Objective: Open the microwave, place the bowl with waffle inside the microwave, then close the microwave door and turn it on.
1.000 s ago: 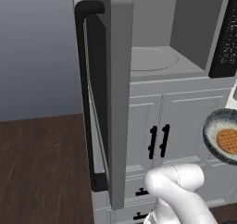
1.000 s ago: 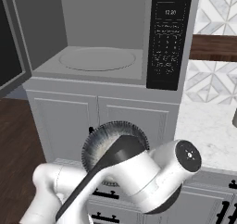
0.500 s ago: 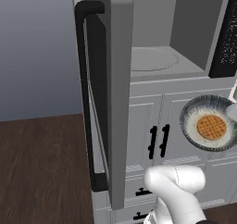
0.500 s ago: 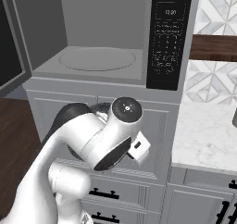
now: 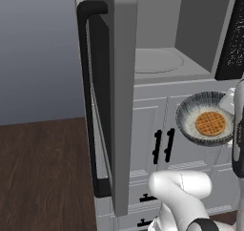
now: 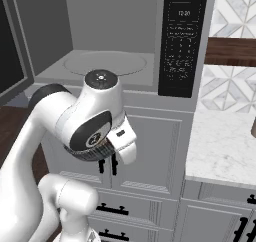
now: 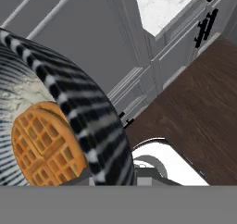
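The microwave (image 5: 157, 63) stands open, its grey cavity and round turntable (image 6: 107, 63) bare. Its door (image 5: 119, 96) is swung out to the left, edge-on, with the long black bar handle (image 5: 90, 96) facing me. The bowl (image 5: 206, 119) with the waffle (image 5: 210, 123) hangs in front of the cabinet doors, just below the cavity's right side and tilted toward the camera. My gripper (image 5: 231, 129) is shut on its right rim. Up close in the hand view, the striped bowl wall (image 7: 88, 121) and waffle (image 7: 46, 144) show. In the right base view my arm covers the bowl.
Grey cabinets with black handles (image 5: 162, 146) sit under the microwave. The black control panel (image 6: 182, 41) is right of the cavity. A marble counter (image 6: 225, 141) lies further right. Dark wood floor (image 5: 43, 177) spreads left of the open door.
The bowl with the waffle has travelled left and up from the right edge to just under the microwave opening. My wrist has swung round with it.
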### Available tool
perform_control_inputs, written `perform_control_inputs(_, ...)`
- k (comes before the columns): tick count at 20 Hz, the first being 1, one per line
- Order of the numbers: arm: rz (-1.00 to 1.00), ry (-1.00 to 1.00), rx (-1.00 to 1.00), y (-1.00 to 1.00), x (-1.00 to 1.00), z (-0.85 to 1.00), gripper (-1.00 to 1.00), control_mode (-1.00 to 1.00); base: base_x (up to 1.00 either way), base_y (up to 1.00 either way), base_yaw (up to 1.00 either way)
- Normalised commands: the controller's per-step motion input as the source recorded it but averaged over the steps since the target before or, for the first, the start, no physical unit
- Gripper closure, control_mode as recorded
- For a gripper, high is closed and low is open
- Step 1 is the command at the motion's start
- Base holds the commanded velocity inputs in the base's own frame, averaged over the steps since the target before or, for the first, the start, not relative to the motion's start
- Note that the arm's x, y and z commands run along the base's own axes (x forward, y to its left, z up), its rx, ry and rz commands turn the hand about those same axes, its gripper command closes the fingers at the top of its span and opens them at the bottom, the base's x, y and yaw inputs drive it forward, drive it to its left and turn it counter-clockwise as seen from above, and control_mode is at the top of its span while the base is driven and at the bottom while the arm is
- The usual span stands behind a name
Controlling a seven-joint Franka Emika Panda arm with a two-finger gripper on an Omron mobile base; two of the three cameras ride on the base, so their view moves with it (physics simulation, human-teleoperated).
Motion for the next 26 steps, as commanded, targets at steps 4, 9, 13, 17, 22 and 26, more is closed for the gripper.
perform_control_inputs(4, -0.37, 0.01, 0.20, 0.54, 0.00, -0.09, 1.00, -1.00, 0.00, 0.00, 0.00)
perform_control_inputs(9, -0.34, -0.15, 0.49, 0.21, 0.00, -0.19, 1.00, -1.00, 0.00, 0.00, 0.00)
perform_control_inputs(13, -0.23, -0.13, 0.39, 0.01, -0.09, 0.05, 1.00, -1.00, 0.00, 0.00, 0.00)
perform_control_inputs(17, -0.06, -0.10, 0.05, 0.35, -0.16, 0.31, 1.00, -1.00, 0.00, 0.00, 0.00)
perform_control_inputs(22, -0.10, -0.07, 0.00, 0.45, -0.01, 0.57, 1.00, -1.00, 0.00, 0.00, 0.00)
perform_control_inputs(26, -0.15, -0.02, -0.07, 0.31, 0.28, 0.51, 1.00, -1.00, 0.00, 0.00, 0.00)
